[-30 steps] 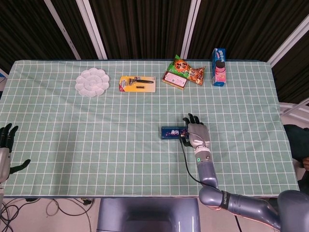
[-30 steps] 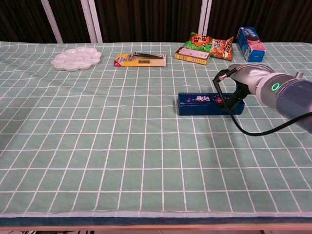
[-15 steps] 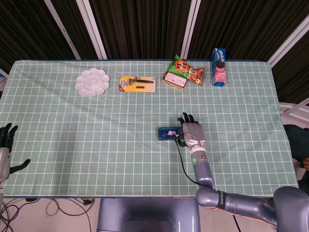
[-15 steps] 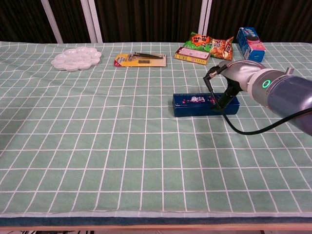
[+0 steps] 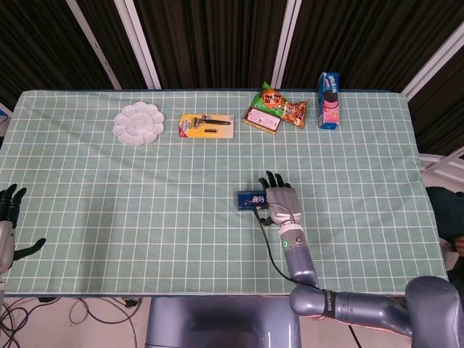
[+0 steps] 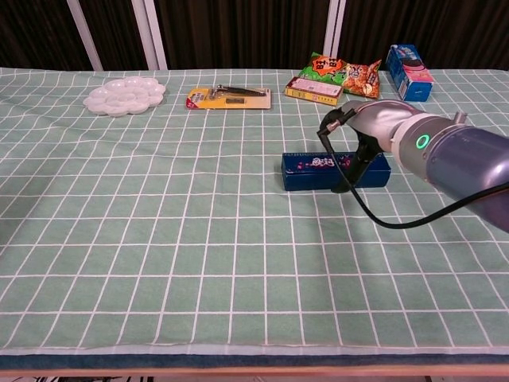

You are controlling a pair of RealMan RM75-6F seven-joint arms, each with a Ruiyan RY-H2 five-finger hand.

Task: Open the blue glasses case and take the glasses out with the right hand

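— looking at the blue glasses case (image 6: 318, 172): long hard box, lid down, small print on top, mid-table on the checked green tablecloth (image 5: 145, 210).
— right hand (image 5: 280, 200)?
— laid over its right end, fingers spread, thumb down the front; can't tell if it grips.
— left hand (image 5: 7, 210)?
— at table's left edge, fingers apart, holding nothing.

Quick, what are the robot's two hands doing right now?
Left robot hand: open, holding nothing, at the table's edge.
Right robot hand: lies over the closed blue glasses case; whether it grips cannot be told.
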